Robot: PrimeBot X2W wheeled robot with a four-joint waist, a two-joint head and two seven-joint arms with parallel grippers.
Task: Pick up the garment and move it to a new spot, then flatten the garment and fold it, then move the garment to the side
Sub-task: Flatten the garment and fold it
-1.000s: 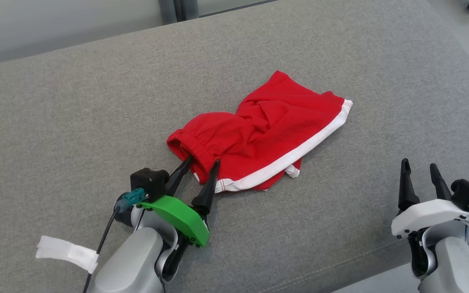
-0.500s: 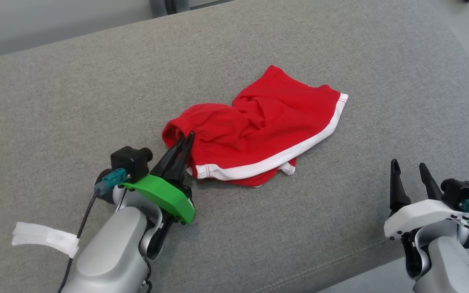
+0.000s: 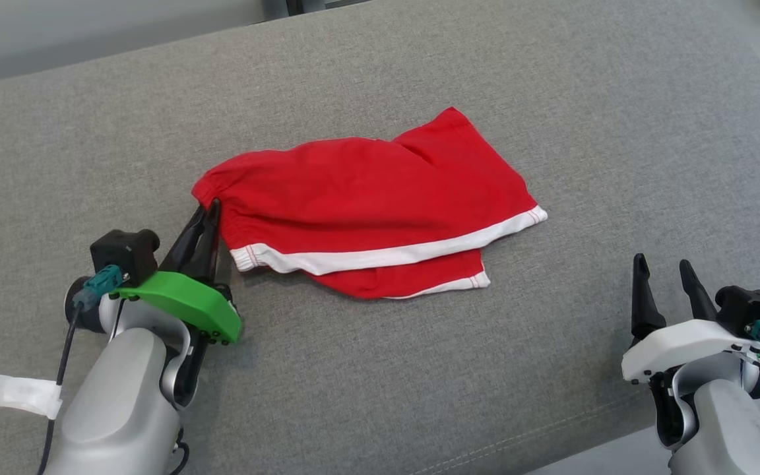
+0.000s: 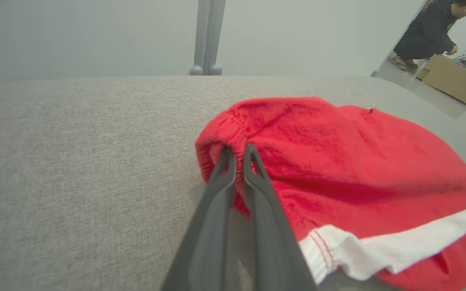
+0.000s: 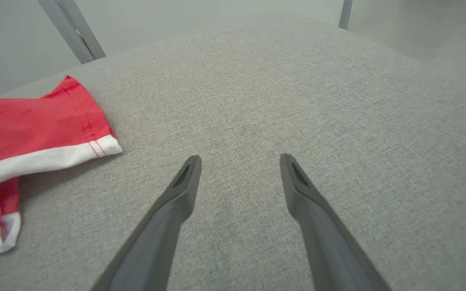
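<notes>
Left gripper (image 3: 212, 210): I am pinching the waistband of the red shorts (image 3: 367, 198), fingers closed on it.
Right gripper (image 3: 662, 262): I am holding it wide open, gripping nothing, well apart from the shorts.
Garment: it is lying spread on the grey cushion (image 3: 419, 369).

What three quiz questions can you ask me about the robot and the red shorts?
1. True or false: the right gripper is holding the red shorts.
2. Which part of the shorts does the left gripper pinch? A) the stretchy waistband B) the leg hem C) nothing
3. Fill in the blank: the stripe along the shorts' edge is ____.

Key: 1 false, it is open and apart from them; 2 A; 3 white.
</notes>
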